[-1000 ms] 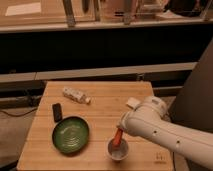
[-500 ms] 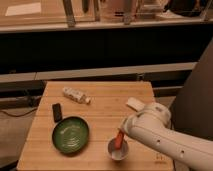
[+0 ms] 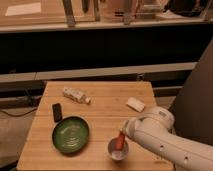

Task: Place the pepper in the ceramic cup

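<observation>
The small white ceramic cup stands on the wooden table near its front edge, right of the green plate. The red-orange pepper is tilted, with its lower end inside the cup and its upper end at the tip of my arm. My gripper is just above the cup's right rim, at the pepper's upper end. It is mostly hidden behind my white arm, which comes in from the lower right.
A green round plate sits at the front left. A black rectangular object lies behind it. A bottle-like item lies on its side at the back left. A small white packet lies at the right.
My arm has shifted a little. The pepper is still partly in the cup. The other objects have not moved.
</observation>
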Robot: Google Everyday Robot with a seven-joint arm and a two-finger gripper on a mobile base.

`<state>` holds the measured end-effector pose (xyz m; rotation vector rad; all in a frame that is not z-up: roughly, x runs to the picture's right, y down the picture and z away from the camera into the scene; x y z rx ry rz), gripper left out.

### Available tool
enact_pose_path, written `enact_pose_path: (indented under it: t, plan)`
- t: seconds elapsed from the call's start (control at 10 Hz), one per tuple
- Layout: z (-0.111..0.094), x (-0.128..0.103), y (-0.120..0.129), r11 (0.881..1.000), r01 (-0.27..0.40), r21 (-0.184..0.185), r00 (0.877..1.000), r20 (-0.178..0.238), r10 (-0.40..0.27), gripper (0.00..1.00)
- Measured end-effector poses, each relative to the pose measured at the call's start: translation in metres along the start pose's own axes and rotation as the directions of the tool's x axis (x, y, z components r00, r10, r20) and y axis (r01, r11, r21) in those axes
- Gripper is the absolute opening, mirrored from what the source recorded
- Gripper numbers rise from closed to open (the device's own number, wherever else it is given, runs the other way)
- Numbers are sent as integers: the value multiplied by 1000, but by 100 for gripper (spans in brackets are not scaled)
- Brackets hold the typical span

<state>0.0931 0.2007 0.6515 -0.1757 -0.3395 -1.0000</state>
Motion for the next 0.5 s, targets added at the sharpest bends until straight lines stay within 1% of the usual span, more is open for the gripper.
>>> enact_pose_path:
  t: [0.2,0.3,0.5]
  plan:
    - [0,-4,2,1000,13,3,1000,-10,-13,0]
    - [0,-6,2,1000,21,7,1000,-24,-20,0]
    - [-1,-9,0,999,30,10,997,-68,-29,0]
